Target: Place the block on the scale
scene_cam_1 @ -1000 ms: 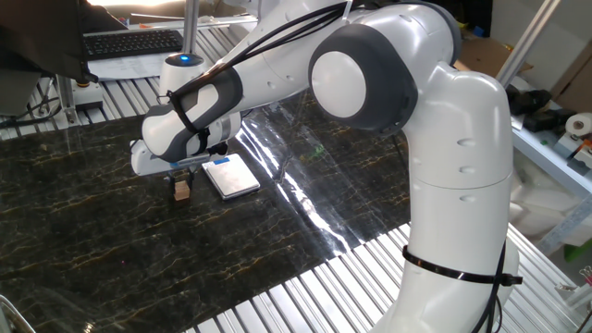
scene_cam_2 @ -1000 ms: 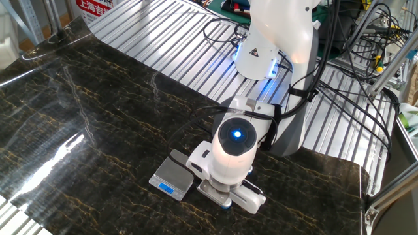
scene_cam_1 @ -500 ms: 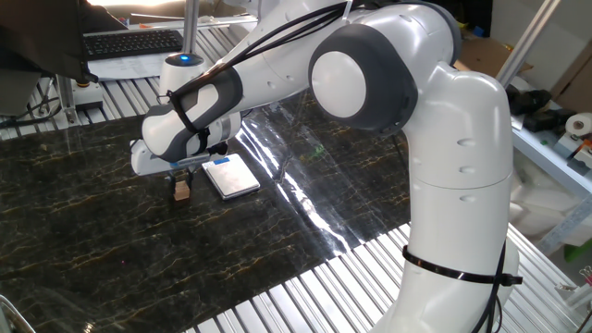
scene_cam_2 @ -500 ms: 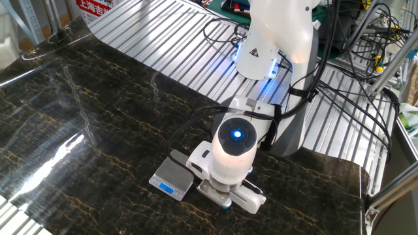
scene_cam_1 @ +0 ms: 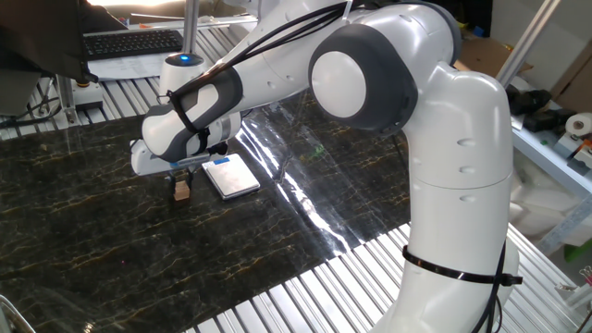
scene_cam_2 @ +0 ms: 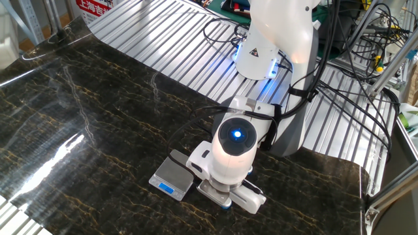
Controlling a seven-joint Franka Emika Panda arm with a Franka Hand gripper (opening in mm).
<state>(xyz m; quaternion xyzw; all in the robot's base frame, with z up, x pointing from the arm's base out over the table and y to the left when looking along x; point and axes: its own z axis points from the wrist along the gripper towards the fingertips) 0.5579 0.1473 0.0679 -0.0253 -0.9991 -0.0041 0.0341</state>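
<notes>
In one fixed view, the white Franka arm (scene_cam_1: 370, 83) reaches low over the dark marbled table (scene_cam_1: 92, 240), its wrist bent down near the far side of the slab. The gripper (scene_cam_1: 178, 176) points straight down at the small brown wooden block (scene_cam_1: 181, 190), which sits on the table surface just under the fingers; the fingertips stand close on either side of the block's top, but whether they press on it cannot be told from here. The silver-white digital scale (scene_cam_1: 231, 175) lies flat just beside the block, on the side toward the robot's base, close but not touching it. A keyboard (scene_cam_1: 129, 42) lies beyond the table's far edge. In the other fixed view, the arm's wrist, with a lit blue ring (scene_cam_2: 236, 136), hangs over the table's near edge and hides the block and the fingers entirely, so the width of the pincer's opening cannot be judged. The scale (scene_cam_2: 174, 176) shows beside the wrist, its blue display strip (scene_cam_2: 167, 189) facing the near edge of the table, its platform bare.
</notes>
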